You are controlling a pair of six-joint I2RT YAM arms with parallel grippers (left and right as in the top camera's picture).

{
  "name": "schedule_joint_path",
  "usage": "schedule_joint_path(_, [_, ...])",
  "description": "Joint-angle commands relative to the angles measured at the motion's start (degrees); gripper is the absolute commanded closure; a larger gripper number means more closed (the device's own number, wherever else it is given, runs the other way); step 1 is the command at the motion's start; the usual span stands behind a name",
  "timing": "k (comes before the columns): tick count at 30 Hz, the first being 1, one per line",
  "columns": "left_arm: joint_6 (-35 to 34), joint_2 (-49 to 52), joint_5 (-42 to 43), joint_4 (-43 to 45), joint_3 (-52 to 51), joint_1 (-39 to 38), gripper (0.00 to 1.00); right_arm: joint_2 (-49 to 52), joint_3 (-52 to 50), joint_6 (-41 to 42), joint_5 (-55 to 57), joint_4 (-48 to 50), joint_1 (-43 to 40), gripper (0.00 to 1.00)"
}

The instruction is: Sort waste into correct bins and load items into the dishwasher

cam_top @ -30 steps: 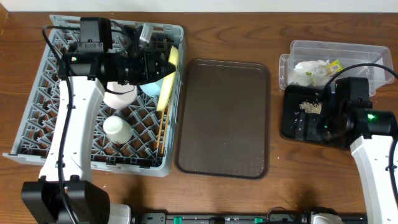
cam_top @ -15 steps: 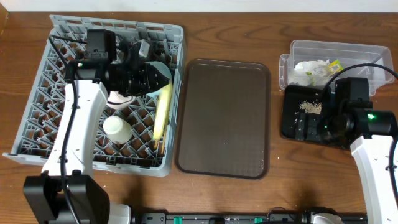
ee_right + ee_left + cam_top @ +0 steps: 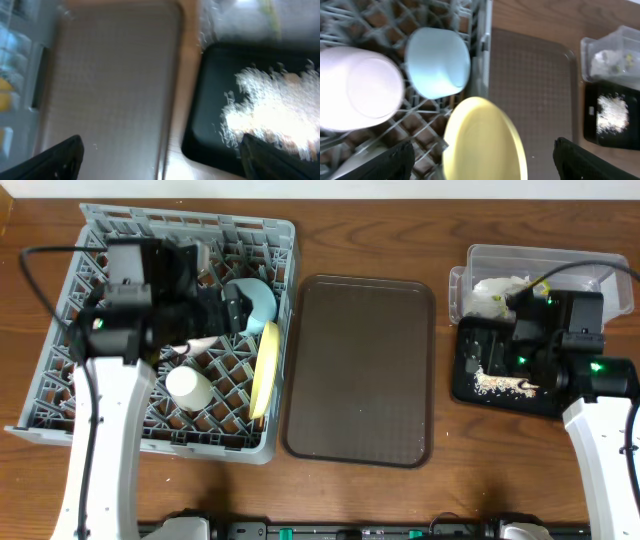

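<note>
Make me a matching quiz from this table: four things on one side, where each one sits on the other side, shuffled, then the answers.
Things:
1. plate
2. crumbs
3. napkin
4. brown tray

Places:
A. in the clear tub
B. between the rack and the black tray
C. in the black tray
D. in the rack

Pairs: 1-D, 2-C, 3-A, 4-B
</note>
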Motion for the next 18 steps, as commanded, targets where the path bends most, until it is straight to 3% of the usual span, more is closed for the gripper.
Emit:
schedule_joint_path(1, [-4.20,0.66,-13.81,-7.19,0.11,-0.07,0.11,0.55,0.76,-1.33,-0.61,3.85,3.52,0.01])
schedule_joint_path(4, [-4.63,0.85,-14.49,-14.45,-1.07,-0.07,0.10,2.71,0.76,-0.85,5.31,-0.24,4.35,0.01])
schedule_joint_path(8, [-4.76,-0.70,-14.84,-18.29,-1.36,-0.09,0.10,3.69,0.74,6.69,13.07,-9.88,4.31,0.01])
schedule_joint_path(14, [-2.29,-17.18,-18.67,-9.99,-13.46,-0.09,0.10,-4.09,-0.96,6.84,13.27,-11.80,4.37,0.01])
schedule_joint_path(18, [1.77,-34.53,-16.70,-2.86,-26.14,-0.09,0.10,-17.59,-8.02,4.72,13.57,-4.31,5.16,0.01])
